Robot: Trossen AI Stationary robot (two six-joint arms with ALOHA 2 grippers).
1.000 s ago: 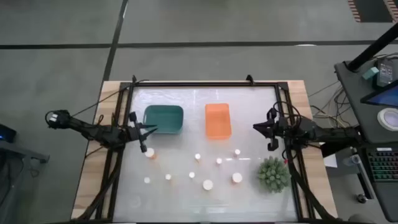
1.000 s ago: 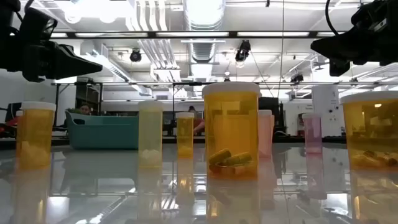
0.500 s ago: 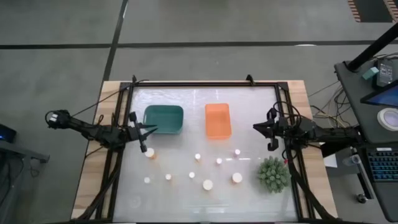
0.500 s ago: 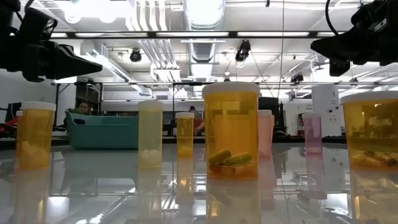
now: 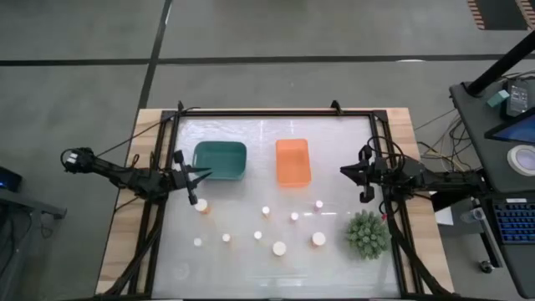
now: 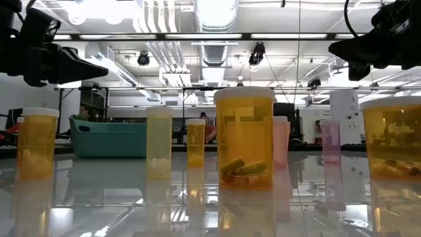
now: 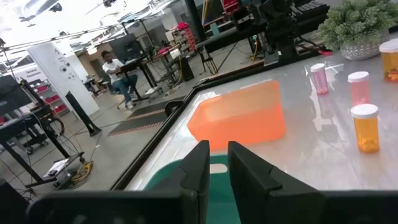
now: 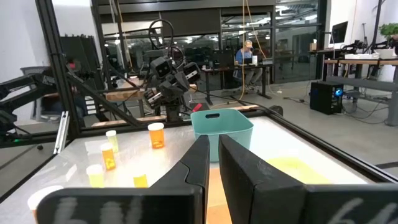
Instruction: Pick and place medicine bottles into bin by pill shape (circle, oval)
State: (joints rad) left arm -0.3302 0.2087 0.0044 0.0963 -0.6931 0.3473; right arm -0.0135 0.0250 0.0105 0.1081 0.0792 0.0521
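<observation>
Tabletop (image 5: 334, 259) holds medicine bottles (image 5: 278, 248), left tool slightly open, right tool closed.

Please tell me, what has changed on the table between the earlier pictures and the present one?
Nothing has visibly changed. The left gripper still waits slightly open beside the teal bin, and the right gripper still waits shut, level with the orange bin. Neither holds anything. The medicine bottles and the green plant stand where they stood before.

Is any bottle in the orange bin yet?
No, the high view shows the orange bin empty, with the bottles on the table.
</observation>
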